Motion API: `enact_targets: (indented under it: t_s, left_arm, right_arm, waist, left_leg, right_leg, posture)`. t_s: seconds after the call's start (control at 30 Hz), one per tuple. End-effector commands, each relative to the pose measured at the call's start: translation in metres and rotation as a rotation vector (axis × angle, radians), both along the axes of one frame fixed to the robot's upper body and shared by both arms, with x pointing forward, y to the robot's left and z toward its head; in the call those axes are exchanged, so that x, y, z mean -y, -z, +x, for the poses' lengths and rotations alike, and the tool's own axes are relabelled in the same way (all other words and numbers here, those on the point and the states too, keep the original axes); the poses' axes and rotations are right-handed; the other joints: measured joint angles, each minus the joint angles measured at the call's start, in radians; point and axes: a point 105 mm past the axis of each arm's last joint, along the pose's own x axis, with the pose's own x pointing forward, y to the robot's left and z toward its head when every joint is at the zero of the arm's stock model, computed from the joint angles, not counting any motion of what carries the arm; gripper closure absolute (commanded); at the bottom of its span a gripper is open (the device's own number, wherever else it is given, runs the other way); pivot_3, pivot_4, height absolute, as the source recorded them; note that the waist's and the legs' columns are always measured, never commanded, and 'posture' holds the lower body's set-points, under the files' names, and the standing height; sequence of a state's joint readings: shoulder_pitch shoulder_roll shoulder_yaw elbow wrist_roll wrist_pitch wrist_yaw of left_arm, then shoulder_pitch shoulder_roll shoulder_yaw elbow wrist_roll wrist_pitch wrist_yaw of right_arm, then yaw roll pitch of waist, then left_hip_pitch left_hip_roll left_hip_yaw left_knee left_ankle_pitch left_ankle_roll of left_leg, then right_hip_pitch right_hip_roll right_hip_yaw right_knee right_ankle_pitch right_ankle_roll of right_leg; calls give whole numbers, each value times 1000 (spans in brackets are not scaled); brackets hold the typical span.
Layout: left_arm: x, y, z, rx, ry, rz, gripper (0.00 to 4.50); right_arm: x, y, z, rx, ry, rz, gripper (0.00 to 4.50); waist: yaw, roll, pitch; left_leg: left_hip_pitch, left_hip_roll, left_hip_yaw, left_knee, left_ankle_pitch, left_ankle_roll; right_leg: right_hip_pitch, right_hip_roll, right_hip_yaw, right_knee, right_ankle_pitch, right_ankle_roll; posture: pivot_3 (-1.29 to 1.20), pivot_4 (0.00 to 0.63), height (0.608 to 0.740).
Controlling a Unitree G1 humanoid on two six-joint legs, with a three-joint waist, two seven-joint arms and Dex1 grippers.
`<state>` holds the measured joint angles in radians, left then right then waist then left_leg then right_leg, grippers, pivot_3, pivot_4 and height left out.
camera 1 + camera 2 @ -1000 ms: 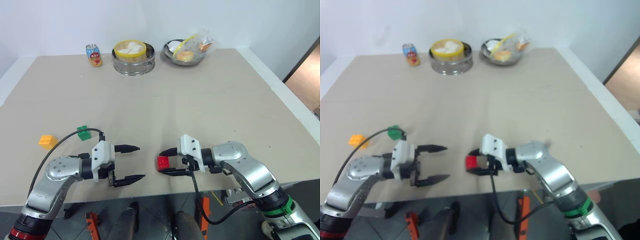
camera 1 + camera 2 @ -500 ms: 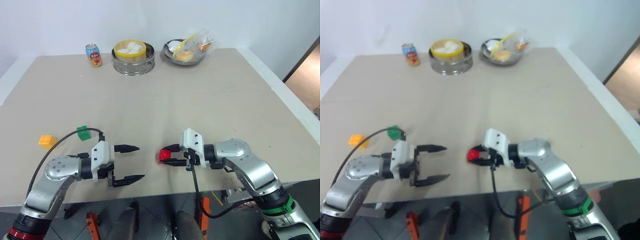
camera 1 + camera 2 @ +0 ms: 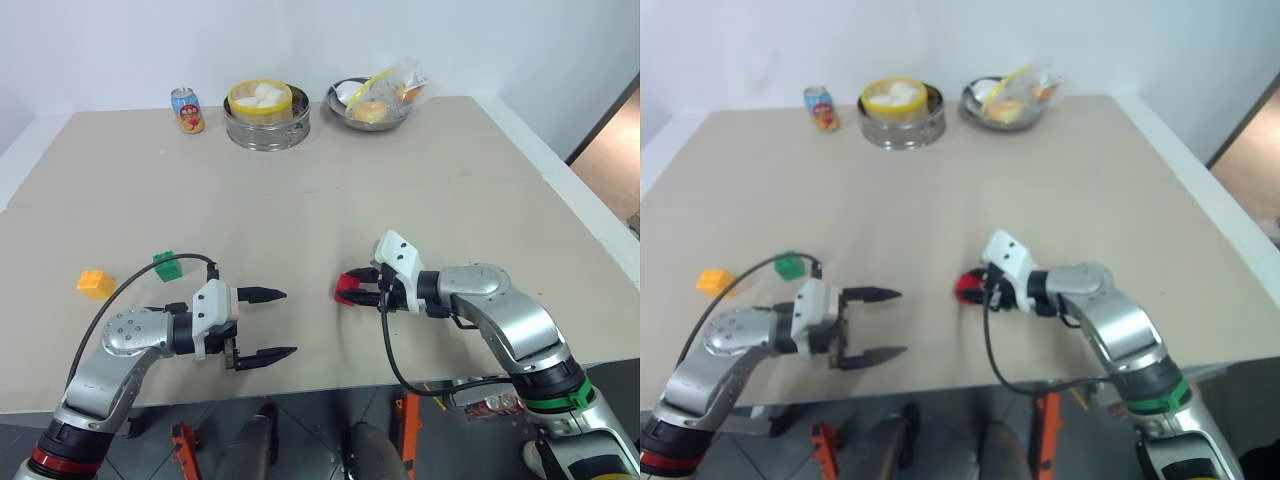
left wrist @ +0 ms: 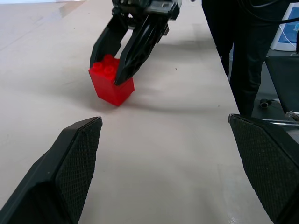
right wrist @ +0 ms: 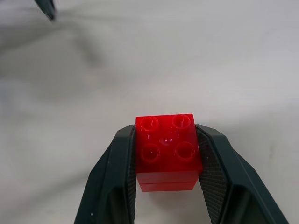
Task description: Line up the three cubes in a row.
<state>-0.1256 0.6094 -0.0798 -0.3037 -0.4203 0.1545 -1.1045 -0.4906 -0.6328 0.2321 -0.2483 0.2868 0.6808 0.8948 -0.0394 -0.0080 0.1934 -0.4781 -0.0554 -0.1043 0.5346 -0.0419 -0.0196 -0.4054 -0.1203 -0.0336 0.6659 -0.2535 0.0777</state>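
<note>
Had red cube (image 5: 167, 150) clamped betw. both fingers of right gripper (image 3: 362, 290), near-centre of table (image 3: 400, 190), studs up, tilted, barely off the surface; left gripper (image 3: 268, 324) sat empty w/ jaws wide apart, just left of it. Green cube (image 3: 166, 265) & yellow-orange cube (image 3: 95, 283) lay far off at left edge. Best carried low & level toward those two, set down flat in line w/ them, w/o squeezing harder or twisting.

The two eye views look forward and down from the robot's head over the whole desk (image 3: 400, 190), sharing nearly the same scene from its near edge to its far edge. Each wrist view looks low and close along its own gripper. Both wrist views share the red cube (image 5: 167, 151) with the eye views.
</note>
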Motion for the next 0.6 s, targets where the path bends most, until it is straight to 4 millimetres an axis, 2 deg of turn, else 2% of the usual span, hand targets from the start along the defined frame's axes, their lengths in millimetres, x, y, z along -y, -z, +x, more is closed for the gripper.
enact_targets:
  t_s: [0.03,0.33,0.6]
  left_arm:
    - [1,-6,0,35,6,-5,0]
    - [1,-6,1,35,5,-3,0]
    - [1,-6,-1,39,-3,-6,0]
  right_arm:
    - [-8,-12,-3,62,-86,1,3266]
    - [-18,-11,-18,17,-310,-33,3266]
    - [-17,-7,-2,24,-328,-73,3266]
  waist:
    - [0,0,0]
    - [-1,0,0]
    - [-2,0,0]
  left_leg:
    - [0,0,0,0,0,0]
    - [0,0,-1,2,0,0]
    - [0,0,-1,2,0,0]
  right_leg:
    - [0,0,0,0,0,0]
    - [1,1,-1,0,1,0]
    - [1,1,0,0,1,0]
  posture:
    - [0,150,740]
    - [0,150,740]
    - [0,150,740]
